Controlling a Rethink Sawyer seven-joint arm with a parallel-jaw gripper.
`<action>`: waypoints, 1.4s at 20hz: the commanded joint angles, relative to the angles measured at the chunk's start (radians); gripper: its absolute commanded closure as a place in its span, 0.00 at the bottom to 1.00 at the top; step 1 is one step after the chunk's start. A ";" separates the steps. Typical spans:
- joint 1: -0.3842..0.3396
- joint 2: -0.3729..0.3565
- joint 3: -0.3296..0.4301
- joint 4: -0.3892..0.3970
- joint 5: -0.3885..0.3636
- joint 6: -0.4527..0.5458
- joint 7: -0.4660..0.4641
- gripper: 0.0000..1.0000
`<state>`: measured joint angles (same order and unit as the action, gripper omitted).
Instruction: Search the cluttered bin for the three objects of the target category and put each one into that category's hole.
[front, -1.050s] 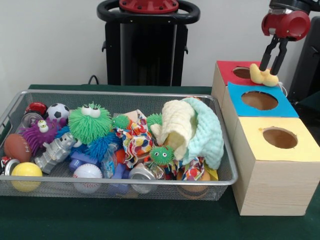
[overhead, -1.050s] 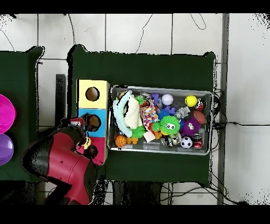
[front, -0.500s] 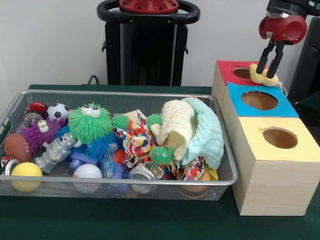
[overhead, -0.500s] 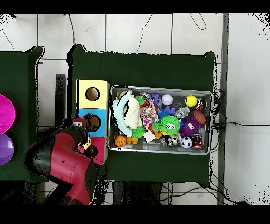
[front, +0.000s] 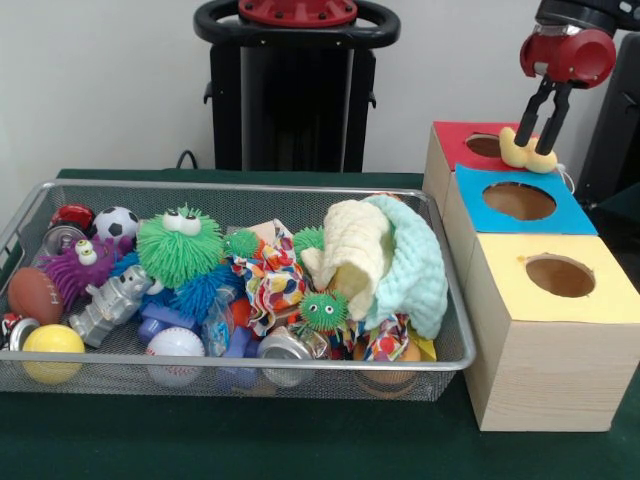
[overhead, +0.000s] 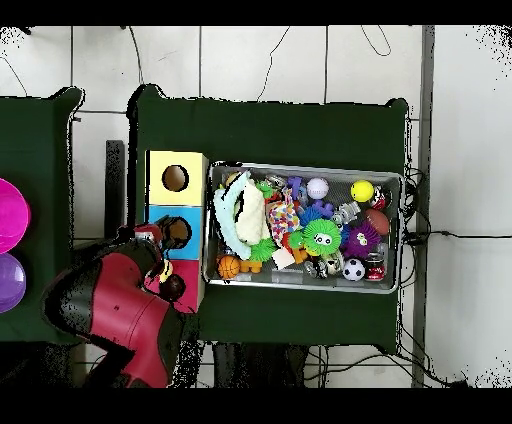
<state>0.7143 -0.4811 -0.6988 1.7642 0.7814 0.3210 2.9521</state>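
A yellow curved toy (front: 526, 153) rests on the red-topped box (front: 452, 148), at the right edge of its round hole (front: 487, 145). My gripper (front: 538, 138) comes down from the upper right and is open at the toy, its black fingers (front: 556, 112) not holding it. In the overhead view the red arm (overhead: 115, 310) covers most of the red box, and the yellow toy (overhead: 165, 268) shows beside its tip. The wire bin (front: 250, 187) lies to the left, packed with toys.
A blue-topped box (front: 562, 212) and a yellow-topped box (front: 600, 300) stand in a row nearer than the red one. The bin holds a green fuzzy creature (front: 178, 245), cream and mint cloths (front: 385, 255), several balls and cans. A black stand (front: 296, 90) rises behind the bin.
The gripper has barely moved, and the yellow toy still rests on the red box top at the hole's edge. The bin's contents have not moved.
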 joint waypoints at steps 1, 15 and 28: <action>0.031 0.032 0.045 0.000 0.031 0.083 0.272 0.00; 0.053 0.051 0.042 0.011 0.045 0.113 0.291 0.00; 0.073 0.055 0.022 0.026 0.016 0.210 0.306 0.00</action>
<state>0.7897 -0.4766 -0.7235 1.7660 0.7829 0.3546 2.9521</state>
